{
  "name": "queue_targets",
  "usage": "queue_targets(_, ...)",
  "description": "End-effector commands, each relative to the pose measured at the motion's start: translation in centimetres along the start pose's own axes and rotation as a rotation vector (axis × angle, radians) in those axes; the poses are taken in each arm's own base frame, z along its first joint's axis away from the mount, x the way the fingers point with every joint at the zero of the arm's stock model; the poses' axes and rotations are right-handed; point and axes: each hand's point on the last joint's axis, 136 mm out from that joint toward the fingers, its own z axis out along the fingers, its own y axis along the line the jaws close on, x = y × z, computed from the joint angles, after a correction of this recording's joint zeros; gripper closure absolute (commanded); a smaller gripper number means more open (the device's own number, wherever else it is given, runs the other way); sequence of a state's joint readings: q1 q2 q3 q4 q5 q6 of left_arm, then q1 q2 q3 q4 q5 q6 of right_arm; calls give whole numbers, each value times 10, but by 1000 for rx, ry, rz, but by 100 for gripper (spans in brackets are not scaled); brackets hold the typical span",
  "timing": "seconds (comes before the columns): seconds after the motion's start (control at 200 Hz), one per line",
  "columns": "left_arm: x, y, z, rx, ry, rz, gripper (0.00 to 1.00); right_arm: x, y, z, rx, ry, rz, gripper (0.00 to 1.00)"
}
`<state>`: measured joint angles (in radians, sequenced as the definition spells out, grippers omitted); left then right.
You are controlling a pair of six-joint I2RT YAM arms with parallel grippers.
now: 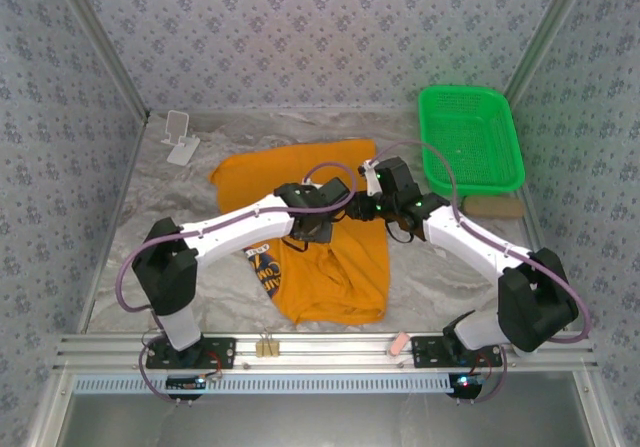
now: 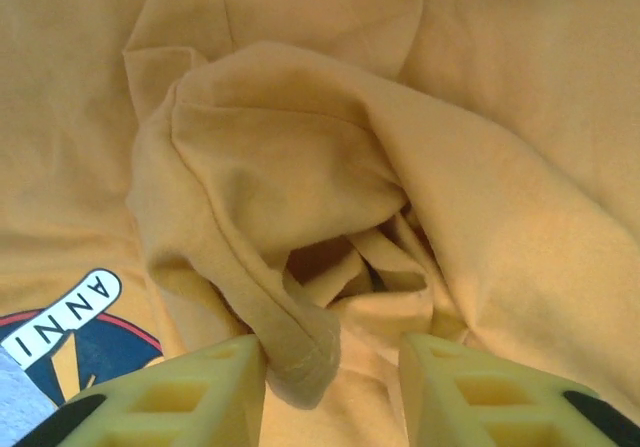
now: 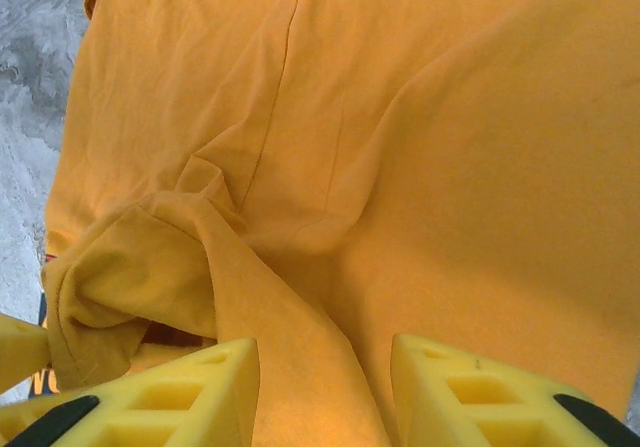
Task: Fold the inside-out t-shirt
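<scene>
Straddling a bunched sleeve hem, the left gripper point(image 2: 332, 352) has its yellow jaws apart; the right gripper point(image 3: 322, 352), also parted, sits over a cloth ridge. The orange t-shirt point(image 1: 335, 267) lies crumpled mid-way across the table point(image 1: 440, 277), near a green basket point(image 1: 470, 137).

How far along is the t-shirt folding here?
Done: nothing folded; the t-shirt lies rumpled, print partly showing. In hand: left fingers straddle a bunched hem, right fingers a cloth ridge, neither pinched. Left: flattening and every fold.
</scene>
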<state>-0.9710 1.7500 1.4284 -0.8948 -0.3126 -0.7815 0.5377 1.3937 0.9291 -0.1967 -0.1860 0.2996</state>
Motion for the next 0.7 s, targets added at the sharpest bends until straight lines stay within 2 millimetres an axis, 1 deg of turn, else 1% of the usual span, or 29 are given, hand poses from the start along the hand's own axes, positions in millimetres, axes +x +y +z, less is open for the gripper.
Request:
queue_targets(0.0, -3, 4, 0, -62, 0, 2, 65, -3, -3, -4, 5, -27, -22, 60)
queue_targets(0.085, -3, 6, 4, -85, -1, -8, 67, -3, -5, -4, 4, -23, -32, 61)
queue_targets(0.255, -4, 16, 9, -158, -9, -3, 70, -3, -6, -2, -3, -25, -31, 61)
queue_targets(0.315, -6, 18, 10, -165, -16, -3, 75, -3, -5, -1, -10, -26, -39, 61)
queue_targets(0.335, -6, 17, 11, -162, -15, 1, 81, -3, -5, -1, -12, -29, -41, 61)
queue_targets(0.36, -7, 17, 11, -153, -11, 5, 86, -3, -5, 0, -16, -33, -42, 61)
queue_targets(0.395, -9, 17, 10, -133, 0, 7, 88, -2, -5, 1, -24, -35, -44, 61)
queue_targets(0.45, -12, 13, 2, -82, 14, 9, 90, 2, 1, 3, -58, -27, -60, 61)
queue_targets(0.51, -17, 10, -11, -12, 6, -1, 91, 6, 10, 1, -106, -38, -113, 62)
queue_targets(0.54, -18, 8, -17, 42, 8, -18, 93, 8, 15, -1, -128, -75, -177, 62)
queue_targets(0.575, -19, 4, -23, 124, 20, -50, 100, 12, 22, -2, -152, -125, -262, 62)
queue_targets(0.58, -20, 4, -24, 132, 20, -55, 100, 14, 24, -3, -157, -142, -299, 62)
queue_targets(0.65, -19, -9, -34, 352, 83, -147, 100, 20, 40, -9, -196, -243, -463, 62)
queue_targets(0.695, -20, -17, -43, 483, 116, -194, 100, 29, 54, -12, -248, -277, -576, 62)
